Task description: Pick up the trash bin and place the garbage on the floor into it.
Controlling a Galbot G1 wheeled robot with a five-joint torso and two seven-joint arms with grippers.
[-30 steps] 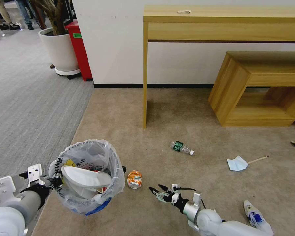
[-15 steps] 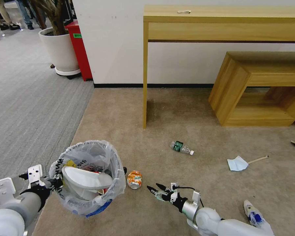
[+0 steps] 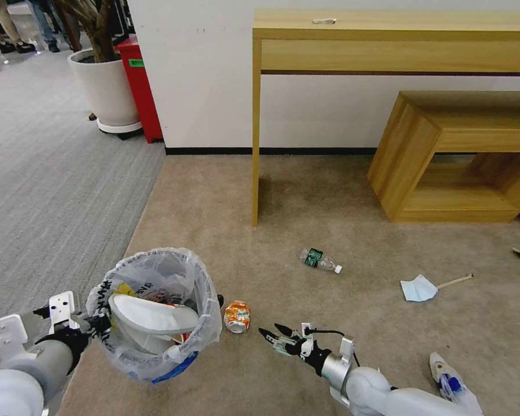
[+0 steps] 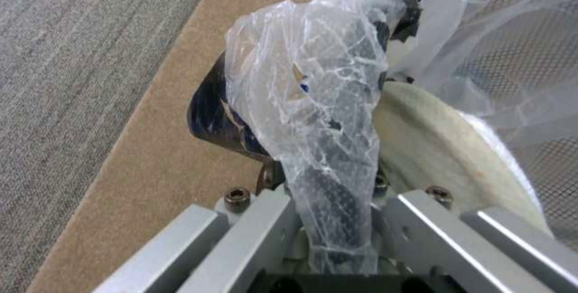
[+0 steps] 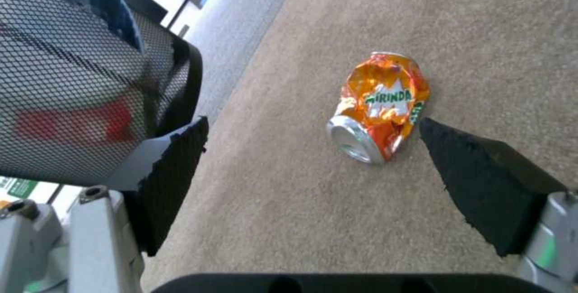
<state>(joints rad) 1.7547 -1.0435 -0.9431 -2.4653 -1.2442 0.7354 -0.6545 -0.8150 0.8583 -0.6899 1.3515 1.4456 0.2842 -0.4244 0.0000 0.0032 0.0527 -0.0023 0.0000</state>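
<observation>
Just ahead of the spread right gripper (image 3: pixel 270 335) lies the can (image 3: pixel 237 316), unpicked; left gripper (image 3: pixel 95 323) pinching trash bin (image 3: pixel 156 312) rim w/ slipper (image 3: pixel 150 315) inside; bottle (image 3: pixel 320 260), mask (image 3: pixel 418 288) farther off.

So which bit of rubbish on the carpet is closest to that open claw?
The crushed orange can, lying just ahead of the open right gripper. The green-label bottle and blue mask lie farther off.

One trash bin (image 3: pixel 156 315) – one can (image 3: pixel 237 316), one bottle (image 3: pixel 320 260), one mask (image 3: pixel 418 288), one stick (image 3: pixel 455 281)
</observation>
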